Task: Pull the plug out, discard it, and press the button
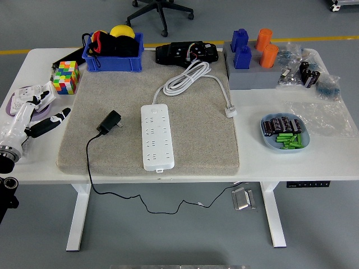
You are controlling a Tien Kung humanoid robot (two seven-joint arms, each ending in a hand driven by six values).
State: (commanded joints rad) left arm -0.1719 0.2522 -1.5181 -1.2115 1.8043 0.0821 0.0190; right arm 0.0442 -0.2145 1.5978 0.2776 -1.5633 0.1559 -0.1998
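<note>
A rough beige cloth mat [196, 134] is covering the smooth white desk [314, 162]; the glossy white plastic power strip [156, 136] is lying on it.

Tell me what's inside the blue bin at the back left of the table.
The blue bin holds a yellow rounded thing, something red and black straps or cables. Its walls and that pile hide whatever lies at the bottom.

one power strip [155, 136], one plug [109, 122], one cube [65, 77], two orange cylinders [267, 46]

Open mat [196, 134] flanks power strip [155, 136]; plug [109, 122] left.
</note>
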